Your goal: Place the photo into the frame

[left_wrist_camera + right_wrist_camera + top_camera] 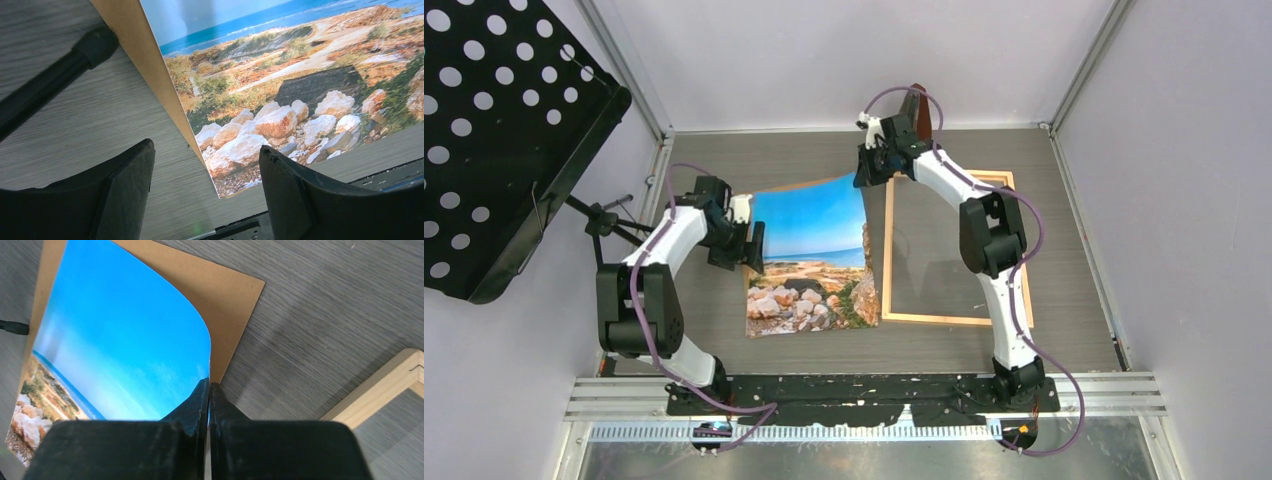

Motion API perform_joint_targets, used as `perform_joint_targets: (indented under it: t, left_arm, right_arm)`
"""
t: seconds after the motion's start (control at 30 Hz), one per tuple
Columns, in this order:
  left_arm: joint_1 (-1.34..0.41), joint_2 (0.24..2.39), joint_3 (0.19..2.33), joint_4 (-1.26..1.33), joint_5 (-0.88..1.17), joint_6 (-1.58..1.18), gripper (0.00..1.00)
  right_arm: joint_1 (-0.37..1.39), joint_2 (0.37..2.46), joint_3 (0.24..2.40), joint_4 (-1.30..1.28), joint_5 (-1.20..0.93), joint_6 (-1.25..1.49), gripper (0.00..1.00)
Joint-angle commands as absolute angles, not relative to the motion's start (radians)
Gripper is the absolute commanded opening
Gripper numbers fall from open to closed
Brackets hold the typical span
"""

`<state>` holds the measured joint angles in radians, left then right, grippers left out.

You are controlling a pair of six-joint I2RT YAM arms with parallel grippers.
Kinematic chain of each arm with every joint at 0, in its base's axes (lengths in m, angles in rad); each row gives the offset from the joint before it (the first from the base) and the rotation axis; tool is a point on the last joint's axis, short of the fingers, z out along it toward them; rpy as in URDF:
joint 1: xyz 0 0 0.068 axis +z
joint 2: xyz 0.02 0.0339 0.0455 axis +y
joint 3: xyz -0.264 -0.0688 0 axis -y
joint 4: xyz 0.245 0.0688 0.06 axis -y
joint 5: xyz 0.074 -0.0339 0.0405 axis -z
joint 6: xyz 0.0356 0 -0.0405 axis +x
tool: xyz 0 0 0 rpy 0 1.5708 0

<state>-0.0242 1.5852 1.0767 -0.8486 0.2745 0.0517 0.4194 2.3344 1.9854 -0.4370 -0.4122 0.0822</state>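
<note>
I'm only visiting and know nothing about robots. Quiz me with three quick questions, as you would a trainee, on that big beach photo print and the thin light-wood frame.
1. True or false: the large seaside photo of blue sky and pale boulders already lies inside the thin light-wood rectangular frame.
2. Which one pinches the photo's sky corner? A. left gripper B. right gripper C. both
3. Fill in: under the photo lies a plain ____ backing board.
Key: 1 false, it lies beside the frame. 2 B, and the left gripper stands open. 3 brown.
</note>
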Motion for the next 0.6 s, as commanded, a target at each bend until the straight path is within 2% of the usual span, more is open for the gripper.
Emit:
perform_joint_targets:
  t: [0.0,0.17,0.33,0.57]
  left_arm:
    - [-0.022,1.498,1.147,-0.85,0.263,0.026,0.76]
    - [-0.082,1.441,1.21,-0.817,0.255,-0.07,0.76]
    - [-0.308,1.428,1.296,-0.771,0.102,-0.159,0.78]
    - [-0.575,1.619,1.629,-0.873,-0.084,-0.304,0.8]
  right_arm:
    - [0.417,2.21,1.965,-0.432,-0.423,0.092,0.06]
    - [0.419,2.108,1.915,-0.41,-0.442,0.207,0.06]
    - [0.419,2.019,1.855,-0.384,-0.424,0.363,0.06]
    - [0.418,1.953,1.812,-0.359,-0.397,0.521,0.06]
